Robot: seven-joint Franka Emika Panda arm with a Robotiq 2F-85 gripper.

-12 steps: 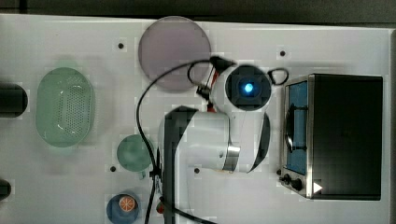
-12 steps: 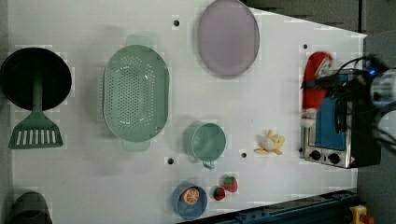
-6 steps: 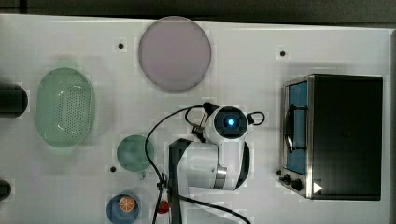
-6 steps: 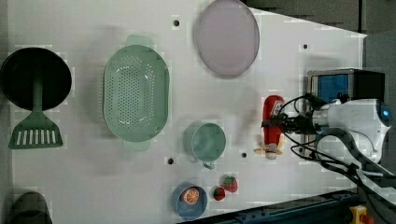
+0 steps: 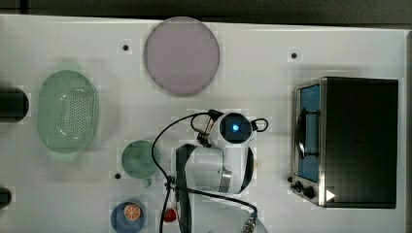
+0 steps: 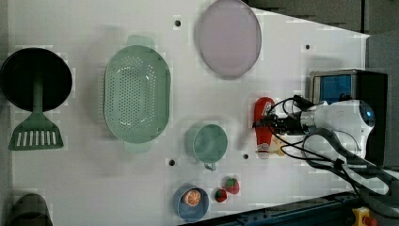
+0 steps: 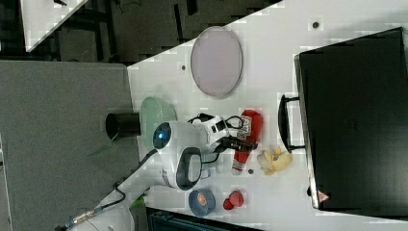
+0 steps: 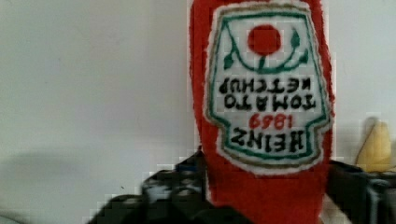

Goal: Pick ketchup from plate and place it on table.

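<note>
- Tool [image 6: 272, 123] down at the ketchup [image 8: 261, 93], around the red shoulder between the label and the cap end; cannot tell if clamped on it or already loose.
- Ketchup lying flat on the white worktop [image 6: 94, 179], label facing up, not on the plate.
- Looks like a stuffed fabric toy with a stitched label: probably light, soft, giving under pressure, not slippery, not fragile.
- Best hold, as a judgement: across the middle of the body at the label's lower edge, where widest and balanced; narrow cap end likely to bend or slide out.
- Soft body probably squeezing a little in a grip, so likely to spring back and maybe roll slightly on release.
- Small yellow soft thing [image 7: 274, 161] just beside the cap end, seemingly apart from it.
- Green cup [image 6: 207, 142] near on the left view's left of the bottle; dark toaster oven [image 7: 356, 120] on the other side.
- Plate [image 6: 229, 37] well apart, bare.
- Green colander [image 6: 136, 101] farther off, beyond the cup.
- Placing seemingly almost done.
</note>
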